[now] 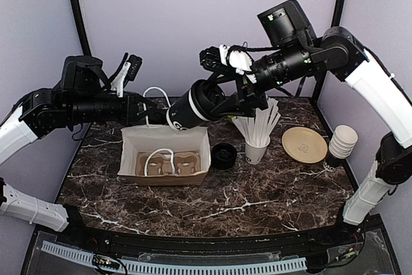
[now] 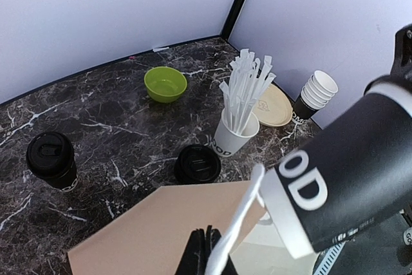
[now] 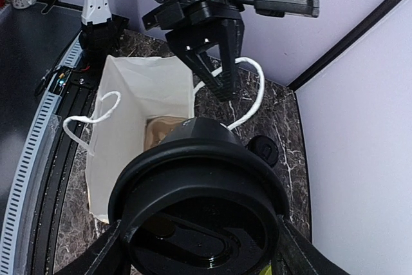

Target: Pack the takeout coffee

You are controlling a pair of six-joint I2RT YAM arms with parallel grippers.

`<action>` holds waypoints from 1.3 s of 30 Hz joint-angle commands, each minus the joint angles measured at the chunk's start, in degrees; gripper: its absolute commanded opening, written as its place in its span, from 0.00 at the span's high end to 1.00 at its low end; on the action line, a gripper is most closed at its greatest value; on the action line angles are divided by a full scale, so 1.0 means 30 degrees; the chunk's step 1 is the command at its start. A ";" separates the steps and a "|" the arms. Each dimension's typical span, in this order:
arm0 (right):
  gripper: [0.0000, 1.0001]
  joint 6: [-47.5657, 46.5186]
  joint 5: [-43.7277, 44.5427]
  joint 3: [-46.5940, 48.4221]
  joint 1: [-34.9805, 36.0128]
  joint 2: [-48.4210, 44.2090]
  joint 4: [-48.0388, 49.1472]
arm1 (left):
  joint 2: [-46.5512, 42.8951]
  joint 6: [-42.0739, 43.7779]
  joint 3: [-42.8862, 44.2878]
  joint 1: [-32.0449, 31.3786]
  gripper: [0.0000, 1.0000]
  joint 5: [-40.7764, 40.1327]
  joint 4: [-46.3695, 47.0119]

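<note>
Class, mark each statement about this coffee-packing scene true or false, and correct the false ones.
1. The right gripper holds a lidded coffee cup in the air by the white bag. True.
2. The left gripper is open, clear of the bag. False: it is shut on the bag's handle.
3. A green bowl sits on the table. True.
4. The straw cup lies on its side. False: it stands upright.
5. A second lidded cup is inside the bag. False: it stands on the table.
</note>
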 commanded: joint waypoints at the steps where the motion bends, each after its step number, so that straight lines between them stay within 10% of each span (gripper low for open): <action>1: 0.45 -0.0034 0.0280 -0.0271 0.0981 0.0198 0.0262 | -0.1057 -0.0268 -0.0527 0.0063 1.00 -0.0933 0.1500; 39: 0.45 -0.1308 0.1969 -0.0050 0.1956 0.3180 -0.0056 | -0.1757 0.0323 -0.3053 0.0033 1.00 0.2530 0.2910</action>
